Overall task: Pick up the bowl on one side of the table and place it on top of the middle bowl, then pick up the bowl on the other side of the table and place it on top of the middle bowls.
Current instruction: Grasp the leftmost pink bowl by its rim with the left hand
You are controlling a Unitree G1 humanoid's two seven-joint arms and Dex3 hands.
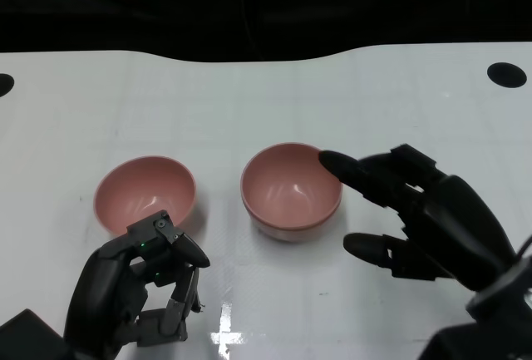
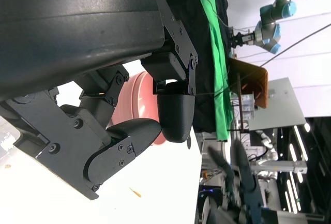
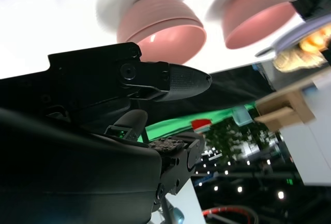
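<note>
- Middle bowls [image 1: 291,191]: pink, upright, at the centre of the white tabletop [image 1: 266,102]. The right wrist view shows a seam around the outer wall, which suggests one bowl already nested in another; the head view shows only a doubled rim edge.
- Side bowl [image 1: 145,193]: pink, single, upright, standing to the robot's left of the stack and apart from it, with bare tabletop between them.
- Left hand [image 1: 141,293]: just beside the near rim of the side bowl, fingers curled inward, nothing in them; no contact with the bowl is visible.
- Right hand [image 1: 416,210]: fingers spread apart, empty, with one fingertip at or over the stack's right rim; whether it touches cannot be told.
- Step in hand, by judgement: the first stacking appears done and the second pick-up is not yet made.
- Next move calls for: the left hand to unfold, take the side bowl by its rim, lift it and carry it across to seat it level in the stack; the right hand should be clear of the rim first.
</note>
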